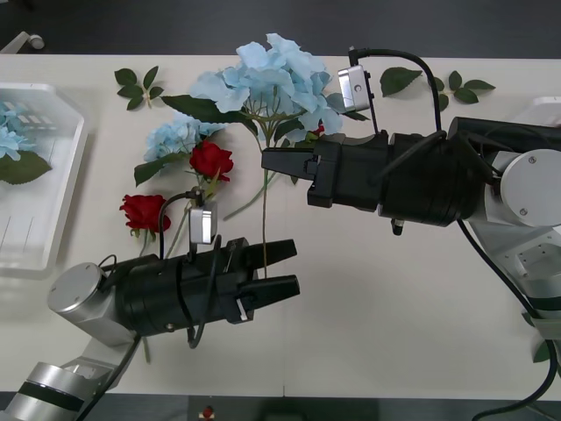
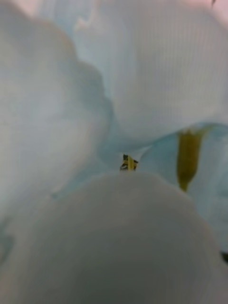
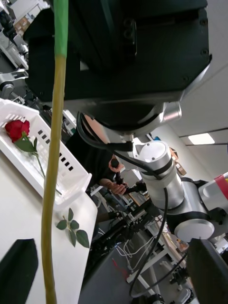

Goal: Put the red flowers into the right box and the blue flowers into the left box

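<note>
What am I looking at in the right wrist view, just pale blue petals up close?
Observer: Yes, a blue flower; the right gripper holds it by the stem.
Operator: Where is the left gripper?
Observer: The left gripper is lower down, open around that stem.
Operator: Is anything boxed yet?
Observer: One red rose lies in the right box.
</note>
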Robot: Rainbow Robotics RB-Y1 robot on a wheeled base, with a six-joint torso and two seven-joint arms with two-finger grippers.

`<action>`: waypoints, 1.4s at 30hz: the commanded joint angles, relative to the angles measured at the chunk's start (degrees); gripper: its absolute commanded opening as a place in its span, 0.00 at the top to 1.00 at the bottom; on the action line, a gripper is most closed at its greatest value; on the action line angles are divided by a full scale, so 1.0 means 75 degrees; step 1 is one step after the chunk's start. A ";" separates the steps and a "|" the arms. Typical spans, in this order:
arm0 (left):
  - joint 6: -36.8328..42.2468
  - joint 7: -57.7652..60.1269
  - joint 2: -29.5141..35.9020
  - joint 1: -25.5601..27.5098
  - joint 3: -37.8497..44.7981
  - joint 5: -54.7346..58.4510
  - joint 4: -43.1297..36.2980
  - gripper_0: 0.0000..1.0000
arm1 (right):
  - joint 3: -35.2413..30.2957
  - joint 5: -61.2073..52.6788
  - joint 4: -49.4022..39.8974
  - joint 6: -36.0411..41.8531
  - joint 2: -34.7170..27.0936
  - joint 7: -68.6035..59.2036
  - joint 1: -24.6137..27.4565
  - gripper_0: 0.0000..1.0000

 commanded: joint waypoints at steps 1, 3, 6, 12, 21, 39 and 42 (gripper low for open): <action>-0.0137 -0.0056 -0.0119 -0.0304 -0.0032 0.0087 -0.0125 0.42 | 0.0006 -0.0044 -0.0348 -0.0007 0.0162 0.0287 -0.0057 1.00; -0.0242 -0.0056 -0.0166 -0.0351 -0.0032 0.0099 -0.0125 0.89 | 0.0006 -0.0044 -0.0348 -0.0007 0.0162 0.0287 -0.0057 1.00; -0.0336 -0.0056 -0.0154 -0.0351 -0.0032 0.0110 -0.0125 1.00 | 0.0006 -0.0044 -0.0348 0.0004 0.0162 0.0276 -0.0057 1.00; -0.0465 -0.0056 -0.0095 -0.0351 0.0003 0.0181 -0.0125 1.00 | 0.0006 -0.0032 -0.0348 -0.0007 0.0162 0.0287 -0.0057 1.00; -0.0641 -0.0056 0.0092 -0.0351 0.0014 0.0357 -0.0125 1.00 | 0.0006 -0.0090 -0.0348 -0.0007 0.0162 0.0241 -0.0057 1.00; -0.0488 0.1403 0.1311 -0.0421 0.1983 -0.0569 -0.1168 1.00 | 0.0018 -0.0102 -0.0348 -0.0007 0.0162 -0.0017 -0.0057 0.00; -0.0453 0.2200 0.1663 -0.0421 0.2487 -0.0663 -0.1203 1.00 | 0.0018 -0.0090 -0.0348 -0.0007 0.0162 -0.0041 -0.0057 0.00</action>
